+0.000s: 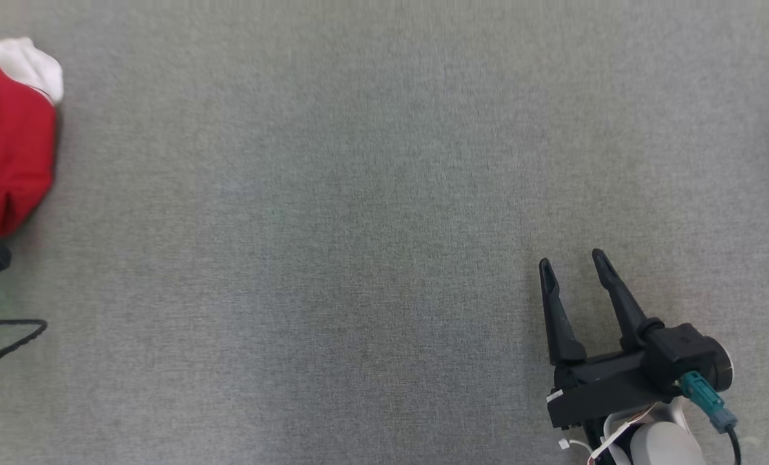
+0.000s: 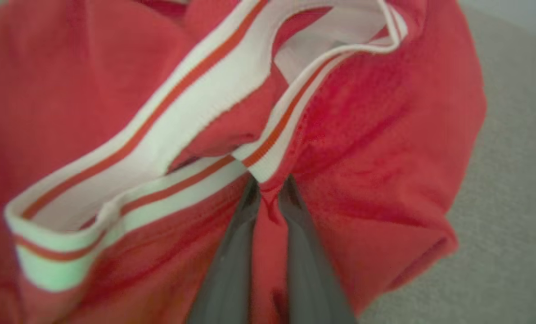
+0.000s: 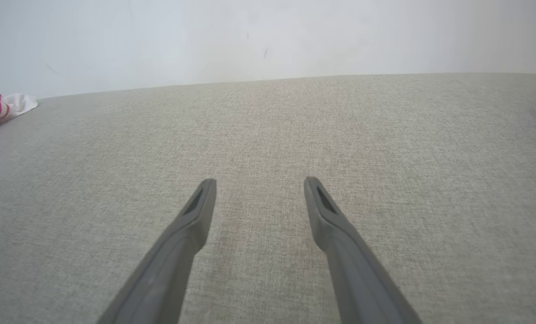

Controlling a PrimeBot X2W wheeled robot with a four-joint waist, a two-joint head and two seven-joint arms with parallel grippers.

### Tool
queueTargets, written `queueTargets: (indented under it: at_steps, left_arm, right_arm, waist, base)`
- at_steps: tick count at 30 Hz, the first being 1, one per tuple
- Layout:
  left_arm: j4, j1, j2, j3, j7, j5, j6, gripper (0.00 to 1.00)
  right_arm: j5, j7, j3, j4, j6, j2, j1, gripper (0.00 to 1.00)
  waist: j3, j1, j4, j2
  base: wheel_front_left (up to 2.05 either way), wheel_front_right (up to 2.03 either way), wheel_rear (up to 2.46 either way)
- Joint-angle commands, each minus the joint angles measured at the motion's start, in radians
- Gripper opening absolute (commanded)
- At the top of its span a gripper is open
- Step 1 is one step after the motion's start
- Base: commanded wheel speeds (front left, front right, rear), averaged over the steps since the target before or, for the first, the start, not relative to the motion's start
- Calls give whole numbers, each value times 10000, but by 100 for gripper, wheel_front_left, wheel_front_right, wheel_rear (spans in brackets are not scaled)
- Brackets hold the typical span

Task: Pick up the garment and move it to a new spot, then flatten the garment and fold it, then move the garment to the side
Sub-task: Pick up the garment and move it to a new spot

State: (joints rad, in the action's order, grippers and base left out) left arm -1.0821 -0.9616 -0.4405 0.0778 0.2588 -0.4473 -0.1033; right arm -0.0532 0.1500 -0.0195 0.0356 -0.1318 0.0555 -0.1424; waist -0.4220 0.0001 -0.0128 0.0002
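The crumpled red garment with white striped trim (image 1: pixel 10 142), at the far left of the grey woven surface (image 1: pixel 358 226), was pinched by the left gripper (image 2: pixel 270 191), seemingly for lifting. The right gripper (image 1: pixel 571 261) was held spread and empty, well apart.

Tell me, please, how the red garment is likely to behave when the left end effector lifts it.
Probably floppy: the garment lies bunched in soft folds, so it should sag below the left end effector. It is likely light, since the cloth looks thin where it is pinched. Only a narrow fold sits between the fingers, so it might slip free.
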Motion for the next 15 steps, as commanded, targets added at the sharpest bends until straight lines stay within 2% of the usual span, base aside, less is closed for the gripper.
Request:
queueTargets:
  at_steps: [1, 6, 10, 15]
  left_arm:
    - [187, 126, -75, -24, 67, -37, -10, 0]
    - [1238, 64, -226, -79, 379, -181, -97, 0]
    - [2602, -17, -284, -236, 789, -293, -172, 0]
    - [4623, -113, 25, -579, 1359, -759, -244, 0]
  right_arm:
    - [-81, 110, -34, 119, 24, -49, 21, 100]
    - [-365, 408, -78, 717, 24, -69, 62, 100]
    - [-712, 660, -97, 1184, 24, -70, 118, 100]
    - [-1021, 898, -49, 1638, 24, -72, 310, 100]
  waist:
    - [571, -1, 187, -2]
    - [1390, -1, 318, -2]
    - [2041, -1, 303, -2]
    - [2811, -1, 85, -2]
  base:
    - [0, 0, 0]
    - [0, 0, 0]
    - [0, 0, 0]
    - [0, 0, 0]
